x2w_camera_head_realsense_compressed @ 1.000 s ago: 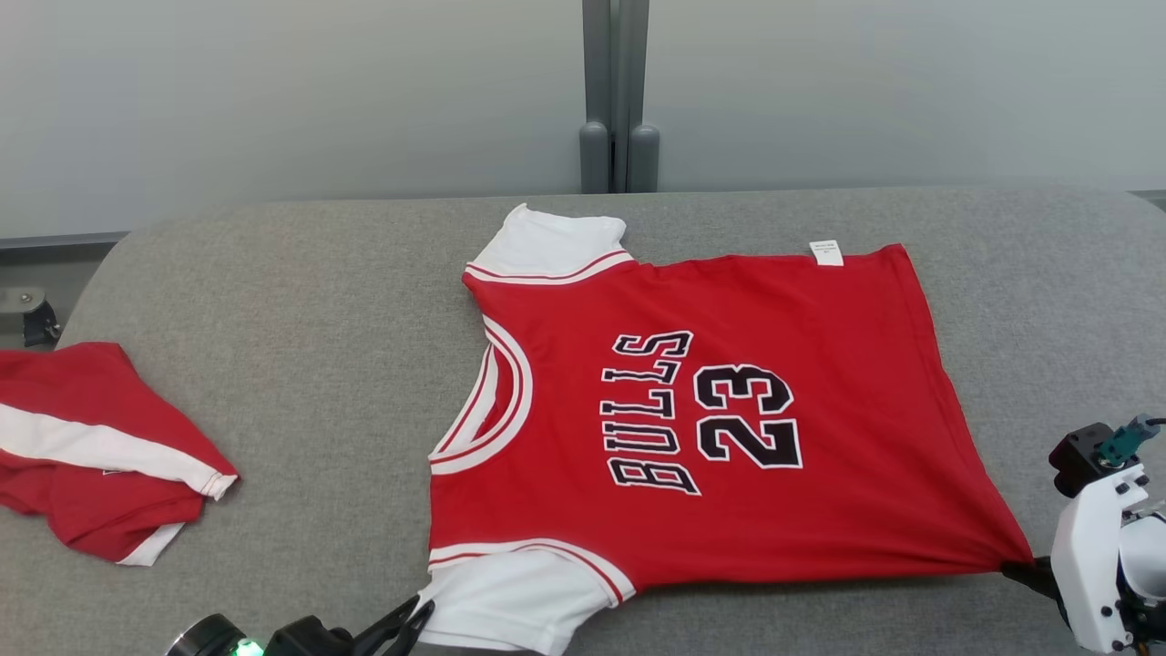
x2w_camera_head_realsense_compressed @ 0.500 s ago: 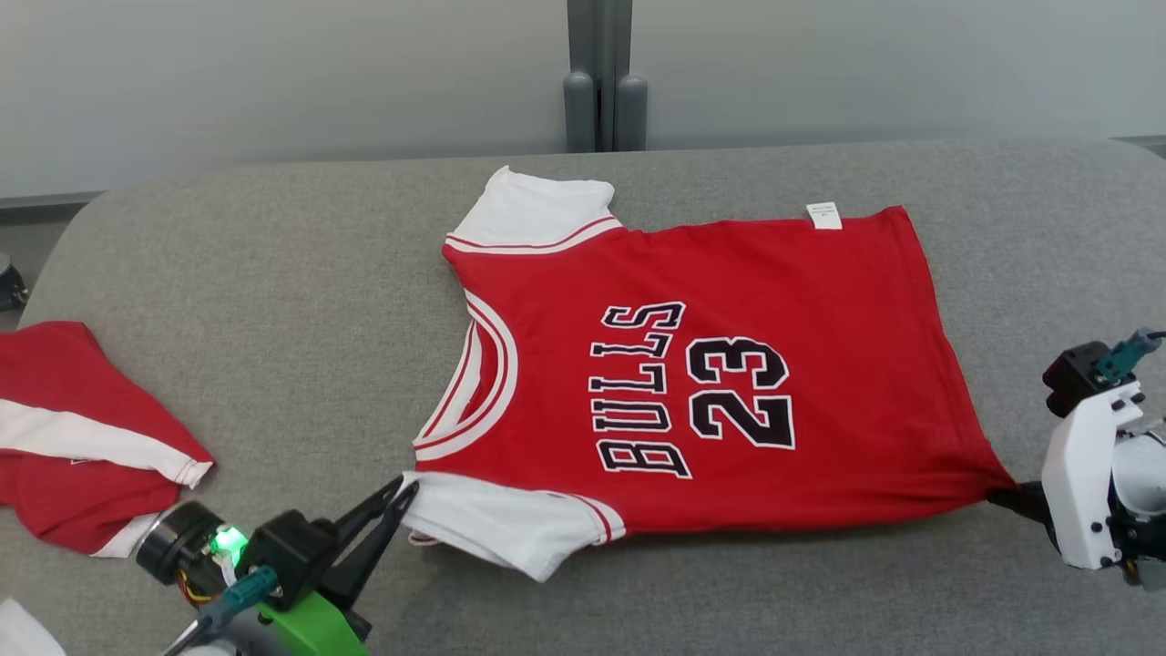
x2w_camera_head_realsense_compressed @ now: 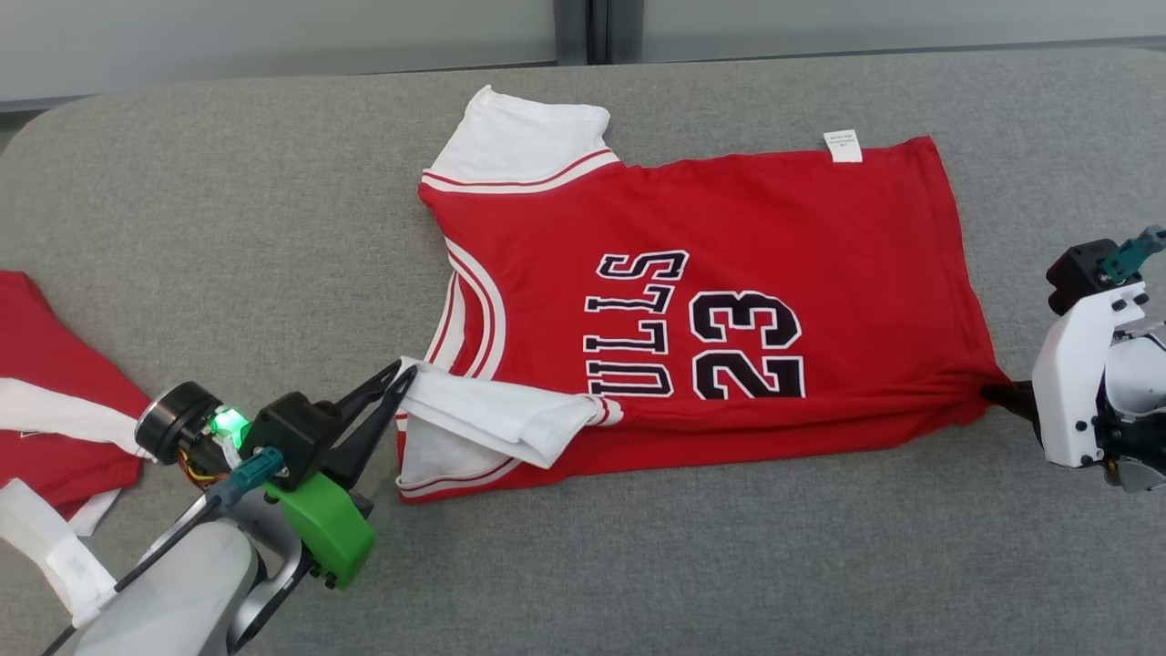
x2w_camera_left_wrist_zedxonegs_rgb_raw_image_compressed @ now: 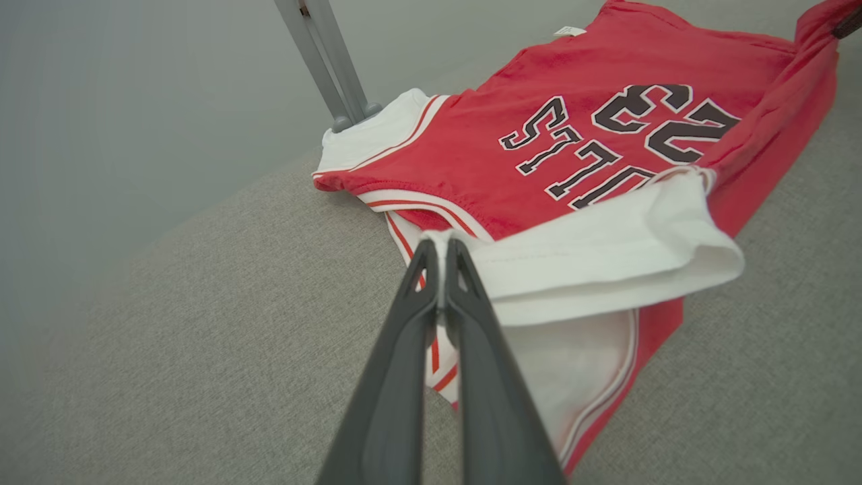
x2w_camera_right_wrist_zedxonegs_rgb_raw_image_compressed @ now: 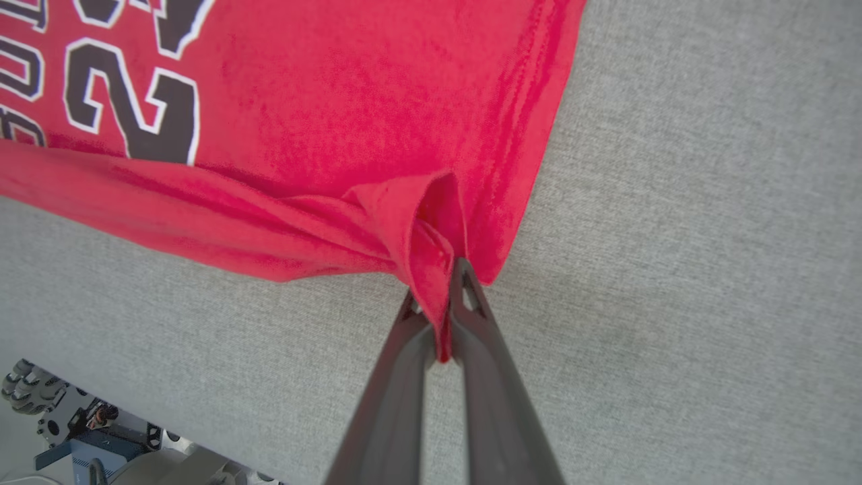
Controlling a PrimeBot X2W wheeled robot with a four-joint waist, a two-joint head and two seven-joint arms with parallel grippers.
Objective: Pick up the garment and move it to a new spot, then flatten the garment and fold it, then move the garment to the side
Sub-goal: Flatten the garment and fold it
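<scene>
A grey fabric-covered tabletop point(x2w_camera_head_realsense_compressed: 228, 228) with a rounded corner is lying under even light; a pale grey wall point(x2w_camera_head_realsense_compressed: 273, 32) and grey vertical post point(x2w_camera_head_realsense_compressed: 597, 32) are standing behind it.

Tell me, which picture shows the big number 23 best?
The head view: the number 23 on the red jersey lies almost whole and facing the camera. The left wrist view shows it slanted; the right wrist view cuts part of it off at the edge.
</scene>
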